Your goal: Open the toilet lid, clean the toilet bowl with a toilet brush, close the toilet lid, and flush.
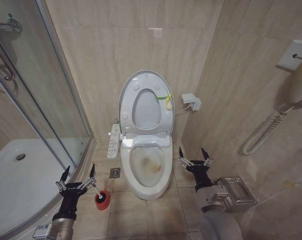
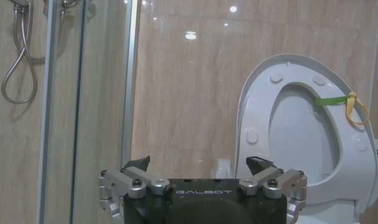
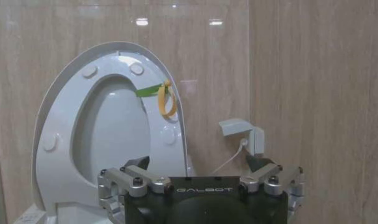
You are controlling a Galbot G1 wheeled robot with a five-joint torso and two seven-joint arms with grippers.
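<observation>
Standing raised against the back wall: lid, with seat ring up against it, yellow-green strap at its edge. Opening step judged complete; cleaning step now in hand, not yet begun.

Left gripper poised low beside the shower glass, fingers spread wide, nothing held. In the left wrist view, same gripper open, facing wall and raised lid. Right gripper hovering to the right of the bowl, near the side wall, fingers likewise wide and empty; confirmed in its wrist view, lid ahead.

Brush seated in red holder on the floor, just left of the bowl, thin white handle leaning up toward the left gripper and apparently close to one fingertip; contact cannot be confirmed.

Next move judged to call for: closing left fingers squarely on the thin handle, lifting straight enough to clear the holder without tipping it, then carrying the head over the rim.

Containers: bowl open, yellow-brown staining across its inner surface, no tool inside. Holder occupied by brush head. Shower tray behind the glass, apart from the work
</observation>
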